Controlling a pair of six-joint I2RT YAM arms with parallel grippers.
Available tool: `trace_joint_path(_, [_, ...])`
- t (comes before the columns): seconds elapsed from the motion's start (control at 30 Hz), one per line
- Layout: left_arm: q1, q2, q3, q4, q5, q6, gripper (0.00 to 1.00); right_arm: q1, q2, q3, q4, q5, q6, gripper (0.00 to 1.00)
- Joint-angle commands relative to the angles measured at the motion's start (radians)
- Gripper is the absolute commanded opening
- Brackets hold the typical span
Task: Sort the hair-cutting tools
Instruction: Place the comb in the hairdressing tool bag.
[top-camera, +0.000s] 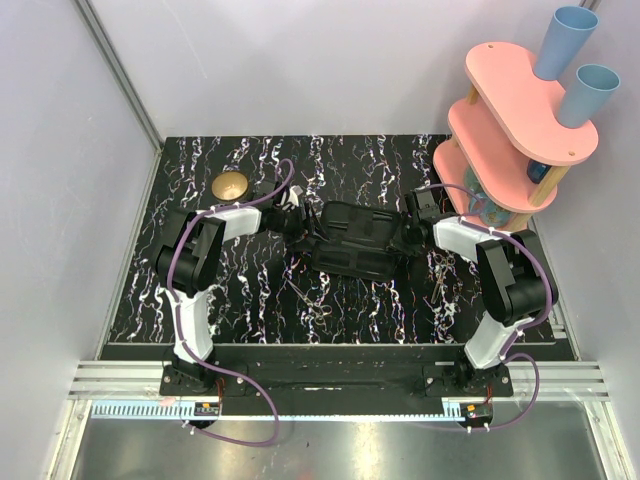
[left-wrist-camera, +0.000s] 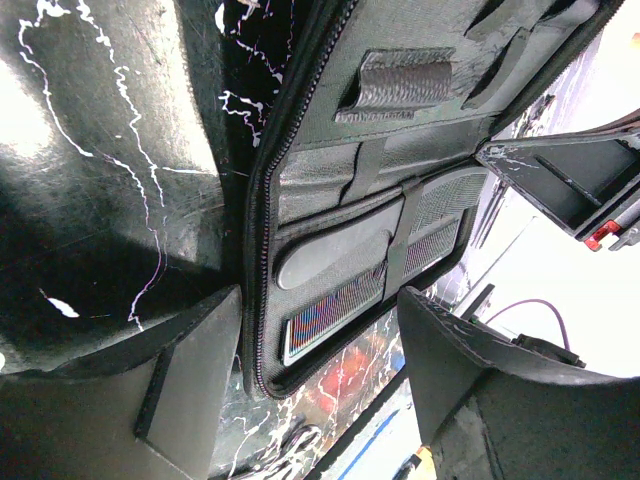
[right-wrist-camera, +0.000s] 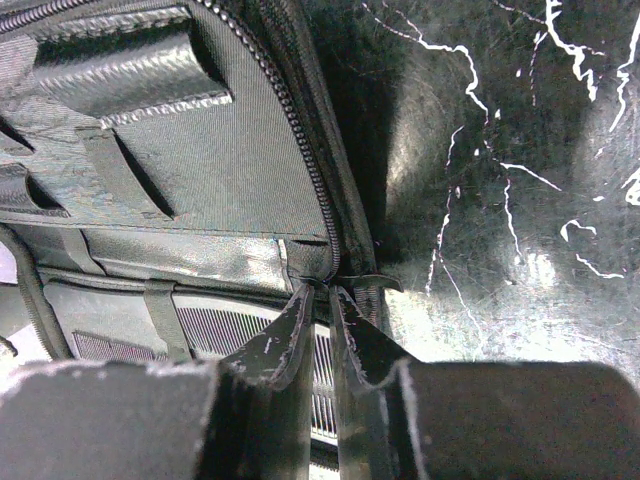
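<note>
Well, both arms are reaching over the black marbled bench (top-camera: 380, 310) to an open black case (top-camera: 355, 240) lying flat between them. The right gripper (right-wrist-camera: 328, 292) has its fingers drawn almost together, and the tips pinch the zipped rim of the case at its right edge. The left gripper (left-wrist-camera: 320, 310) stands with its fingers well apart, one on each side of a corner of the case's left edge. From here I can't tell whether either finger touches the fabric. The mesh pockets and elastic straps inside the case spread away from that gripper.

No scissors are in either gripper. The first pair of scissors (top-camera: 438, 268) lies on the bench just beside the right forearm, nearer the right gripper than the arm's base. The second pair of scissors (top-camera: 308, 298) lies on the bench on the near side of the case, between the two arms and back from the left gripper toward the bases.

A small brass bowl (top-camera: 231, 185) sits past the left gripper and off to its left.
</note>
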Motion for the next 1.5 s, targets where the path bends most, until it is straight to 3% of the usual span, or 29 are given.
trace_joint_path(0.0, [-0.016, 0.083, -0.050, -0.097, -0.160, 0.062, 0.69, 0.012, 0.018, -0.002, 0.010, -0.028, -0.006, 0.18])
trace_joint_path(0.37, [-0.019, 0.086, -0.047, -0.099, -0.169, 0.064, 0.69, 0.015, -0.005, 0.030, 0.024, 0.000, -0.114, 0.25])
trace_joint_path(0.5, [-0.019, 0.081, -0.049, -0.104, -0.187, 0.065, 0.70, 0.015, -0.059, 0.046, -0.008, 0.090, -0.121, 0.44])
trace_joint_path(0.63, [-0.020, 0.072, -0.049, -0.119, -0.219, 0.071, 0.69, 0.016, -0.109, 0.053, -0.053, 0.124, -0.124, 0.47])
trace_joint_path(0.8, [-0.026, 0.061, -0.046, -0.137, -0.269, 0.081, 0.68, 0.015, -0.142, 0.039, -0.090, 0.108, -0.114, 0.44])
trace_joint_path(1.03, [-0.031, 0.061, -0.044, -0.142, -0.278, 0.084, 0.63, 0.015, -0.108, 0.030, -0.114, 0.038, -0.098, 0.32])
trace_joint_path(1.47, [-0.032, 0.063, -0.043, -0.145, -0.278, 0.085, 0.61, 0.015, -0.030, 0.055, -0.139, 0.020, -0.086, 0.30])
